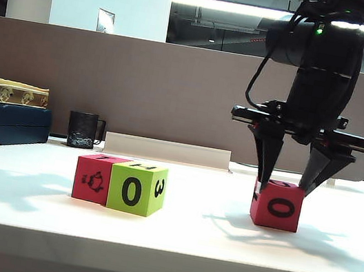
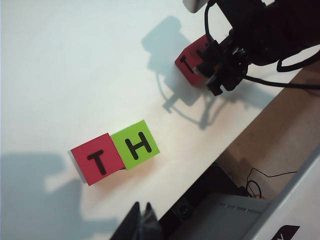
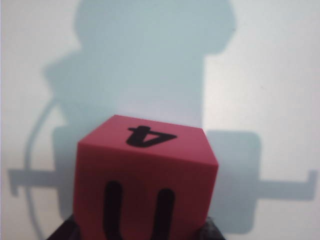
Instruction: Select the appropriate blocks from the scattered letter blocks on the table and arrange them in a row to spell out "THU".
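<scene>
Presently: T block (image 2: 97, 160) and H block (image 2: 136, 145) touching mid-tabletop (image 1: 172, 236); U block (image 1: 276, 206) apart, straddled by right end effector (image 1: 285, 185), grip unclear; left end effector (image 2: 141, 220) closed, raised.

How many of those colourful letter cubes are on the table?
3. A red cube and a green cube sit touching on the left; another red cube stands apart on the right, between the right gripper's fingers. None seems hidden.
</scene>
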Robot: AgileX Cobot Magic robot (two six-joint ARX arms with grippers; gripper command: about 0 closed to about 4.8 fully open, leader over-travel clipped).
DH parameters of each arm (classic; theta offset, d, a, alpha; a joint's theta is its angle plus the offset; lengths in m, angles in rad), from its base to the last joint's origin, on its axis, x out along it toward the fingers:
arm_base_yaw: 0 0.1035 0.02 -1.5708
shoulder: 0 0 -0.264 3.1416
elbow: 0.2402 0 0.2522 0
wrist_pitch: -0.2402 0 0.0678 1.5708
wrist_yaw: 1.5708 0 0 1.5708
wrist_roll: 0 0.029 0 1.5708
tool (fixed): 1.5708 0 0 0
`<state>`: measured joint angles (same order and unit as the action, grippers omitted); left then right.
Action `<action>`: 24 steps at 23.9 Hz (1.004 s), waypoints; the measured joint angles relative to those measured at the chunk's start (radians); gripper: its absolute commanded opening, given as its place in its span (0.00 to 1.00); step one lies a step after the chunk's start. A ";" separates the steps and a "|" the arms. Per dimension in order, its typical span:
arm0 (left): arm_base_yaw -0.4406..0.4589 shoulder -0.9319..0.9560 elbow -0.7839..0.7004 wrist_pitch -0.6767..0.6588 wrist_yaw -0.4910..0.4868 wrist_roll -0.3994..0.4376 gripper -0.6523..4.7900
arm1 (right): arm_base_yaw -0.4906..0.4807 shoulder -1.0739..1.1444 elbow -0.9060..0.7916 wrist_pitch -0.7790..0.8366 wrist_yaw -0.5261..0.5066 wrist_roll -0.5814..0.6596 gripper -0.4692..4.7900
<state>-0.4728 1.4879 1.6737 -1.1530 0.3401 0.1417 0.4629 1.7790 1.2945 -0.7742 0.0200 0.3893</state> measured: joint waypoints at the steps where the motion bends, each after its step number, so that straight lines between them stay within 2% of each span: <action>1: 0.000 0.000 0.000 -0.003 0.000 0.000 0.11 | 0.000 0.000 0.000 0.000 -0.013 0.000 0.50; 6: 0.000 0.000 0.000 -0.004 0.000 0.000 0.11 | 0.007 0.000 0.001 0.003 -0.137 0.022 0.50; 16: 0.000 0.000 0.000 -0.016 0.000 0.000 0.11 | 0.106 0.000 0.000 0.020 -0.154 0.025 0.51; 24: 0.000 0.000 0.000 -0.019 0.000 0.000 0.11 | 0.179 0.000 0.000 0.097 -0.155 0.051 0.51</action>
<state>-0.4728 1.4879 1.6741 -1.1721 0.3401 0.1417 0.6422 1.7794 1.2949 -0.6777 -0.1352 0.4404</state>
